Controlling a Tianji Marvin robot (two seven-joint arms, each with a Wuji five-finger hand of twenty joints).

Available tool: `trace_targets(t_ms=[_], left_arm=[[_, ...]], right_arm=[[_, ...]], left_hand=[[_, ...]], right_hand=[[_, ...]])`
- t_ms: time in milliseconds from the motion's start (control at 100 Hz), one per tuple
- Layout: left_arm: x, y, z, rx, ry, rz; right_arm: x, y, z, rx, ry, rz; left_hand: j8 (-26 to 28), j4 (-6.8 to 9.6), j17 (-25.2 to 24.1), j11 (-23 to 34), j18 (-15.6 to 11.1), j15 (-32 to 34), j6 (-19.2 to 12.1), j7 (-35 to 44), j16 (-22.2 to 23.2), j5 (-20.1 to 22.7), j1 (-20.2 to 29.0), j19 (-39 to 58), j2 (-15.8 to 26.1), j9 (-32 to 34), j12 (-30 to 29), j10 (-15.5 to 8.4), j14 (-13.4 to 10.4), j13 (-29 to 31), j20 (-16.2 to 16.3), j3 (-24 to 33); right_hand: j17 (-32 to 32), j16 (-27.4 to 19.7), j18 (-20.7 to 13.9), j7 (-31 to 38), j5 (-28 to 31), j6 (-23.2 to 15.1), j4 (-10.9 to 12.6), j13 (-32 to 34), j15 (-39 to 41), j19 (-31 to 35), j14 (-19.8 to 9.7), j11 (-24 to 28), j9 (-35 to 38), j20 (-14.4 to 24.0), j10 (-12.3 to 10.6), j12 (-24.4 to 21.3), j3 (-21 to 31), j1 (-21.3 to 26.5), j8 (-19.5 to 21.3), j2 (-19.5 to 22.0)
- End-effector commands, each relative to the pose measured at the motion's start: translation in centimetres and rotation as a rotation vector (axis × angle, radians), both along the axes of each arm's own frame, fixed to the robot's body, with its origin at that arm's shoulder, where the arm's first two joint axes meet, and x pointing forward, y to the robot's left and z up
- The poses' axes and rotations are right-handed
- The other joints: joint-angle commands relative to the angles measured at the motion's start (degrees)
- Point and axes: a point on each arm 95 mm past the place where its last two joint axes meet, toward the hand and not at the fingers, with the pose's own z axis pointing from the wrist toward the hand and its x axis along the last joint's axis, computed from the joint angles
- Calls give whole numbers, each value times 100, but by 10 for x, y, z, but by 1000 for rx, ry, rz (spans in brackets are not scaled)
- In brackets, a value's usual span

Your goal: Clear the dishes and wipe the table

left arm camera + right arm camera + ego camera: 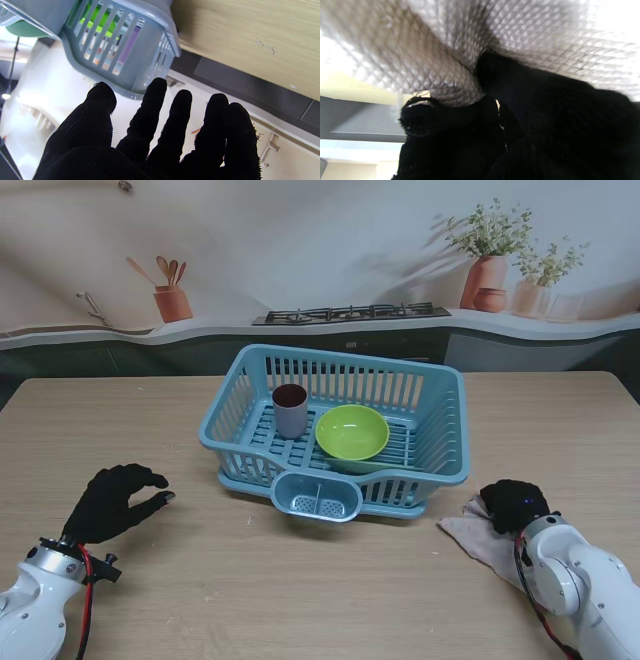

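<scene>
A wooden table (250, 580) holds a blue dish rack (440, 395) at its middle. Inside the rack, a grey cup (290, 411) stands upright on the left, with a lime green bowl (352, 432) tilted just beside it on the right. The left hand (112, 502), in a black glove, hovers over the table to the left of the rack, released, fingers (155, 107) spread and holding nothing. The right hand (514, 505) moves across the table to the right of the rack, fingers clenched on a pale quilted cloth (475, 538) that lies bunched on the table.
</scene>
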Motion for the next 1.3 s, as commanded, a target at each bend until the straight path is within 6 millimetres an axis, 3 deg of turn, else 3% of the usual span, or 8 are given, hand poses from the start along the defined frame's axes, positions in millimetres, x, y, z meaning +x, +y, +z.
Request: trace_targets(t_ms=[0, 260, 470, 670, 820, 1290], left_arm=[[0, -2, 0, -5, 15, -10], [-1, -1, 0, -11, 9, -8], [-2, 0, 0, -11, 1, -6], [-3, 0, 0, -10, -3, -5], [-4, 1, 0, -12, -10, 1], [-7, 3, 0, -13, -24, 9]], right_arm=[[-29, -1, -31, -7, 112, 12], [-61, -10, -23, 9, 144, 49], [-59, -12, -19, -8, 148, 85], [-42, -11, -27, -23, 132, 78], [-19, -9, -29, -36, 106, 80], [45, 7, -29, -86, 13, 44]], left_hand=[[60, 156, -57, -23, 61, -18, 74, -59, -46, 228, 59, 37, 207, 31, -103, 143, 233, -70, 33, -99], [60, 157, -62, -22, 62, -17, 76, -57, -45, 232, 63, 36, 202, 31, -102, 147, 242, -70, 33, -100], [61, 157, -64, -18, 64, -16, 77, -55, -45, 234, 64, 34, 202, 40, -101, 145, 239, -69, 32, -101], [62, 156, -57, -20, 54, -15, 69, -56, -44, 229, 64, 40, 204, 34, -101, 149, 240, -65, 34, -107], [63, 158, -60, -17, 50, -14, 69, -54, -44, 231, 68, 39, 208, 38, -100, 145, 234, -63, 33, -107], [61, 158, -70, -22, 48, -18, 74, -60, -45, 223, 61, 37, 230, 23, -102, 140, 237, -78, 32, -151]], right_hand=[[-89, 46, -305, -643, 584, -297, -131, 118, 129, 119, 219, -42, 88, 131, 141, -78, 48, 68, -344, 298], [-92, 15, -287, -652, 594, -296, -133, 154, 100, 108, 194, -47, 95, 138, 146, -65, 51, 72, -322, 298], [-91, 13, -274, -657, 589, -305, -133, 149, 98, 101, 188, -48, 87, 142, 147, -59, 50, 68, -311, 316], [-90, 12, -272, -642, 599, -332, -126, 149, 101, 98, 182, -40, 90, 148, 117, -55, 58, 61, -291, 314], [-133, -19, -274, -590, 689, -477, -95, 154, 62, 10, 164, -68, 169, 127, -38, -88, 172, 17, -292, 215], [-115, -19, -320, -573, 726, -558, -100, 166, 25, -36, 147, -114, 213, 127, -87, -88, 181, 7, -335, 177]])
